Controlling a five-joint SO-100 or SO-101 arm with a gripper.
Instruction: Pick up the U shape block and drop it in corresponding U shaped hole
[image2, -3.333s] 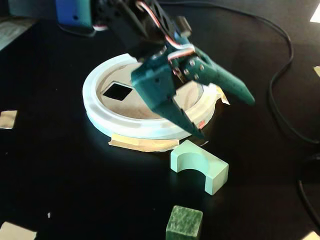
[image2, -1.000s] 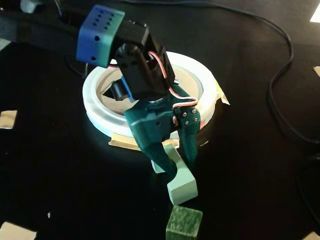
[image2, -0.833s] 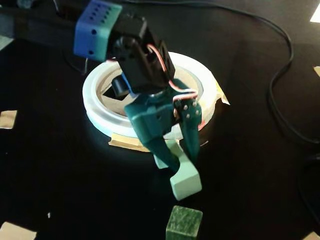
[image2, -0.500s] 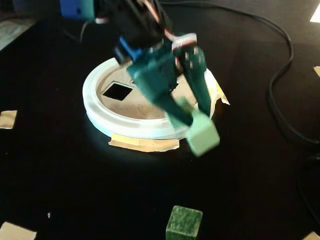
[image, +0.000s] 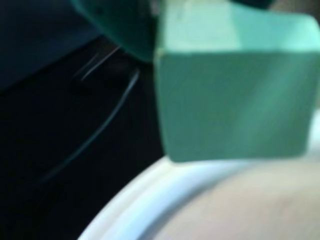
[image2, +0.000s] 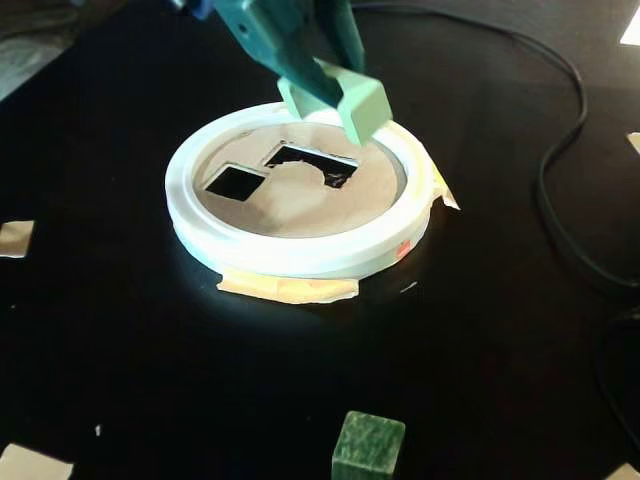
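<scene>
Gripper (image2: 325, 90) clamps the U shape block (image2: 352, 100), held tilted in the air above the far rim of the white ring (image2: 300, 255). U shaped hole (image2: 310, 163) lies open just below-left in the fixed view, beside the square cutout (image2: 235, 181). A dark green cube (image2: 368, 445) sits well apart, near the front edge.

Fixed view: teal two-finger gripper (image2: 325, 85) clamps the pale mint-green arch-shaped block (image2: 345, 98), tilted, above the far right rim of the white ring (image2: 300, 252). Tan round panel (image2: 290, 200) carries the dark arch-shaped cutout (image2: 312, 160) and a smaller square cutout (image2: 233, 181). Dark green mottled cube (image2: 367, 447) stands well apart on the black table (image2: 130, 340).
</scene>
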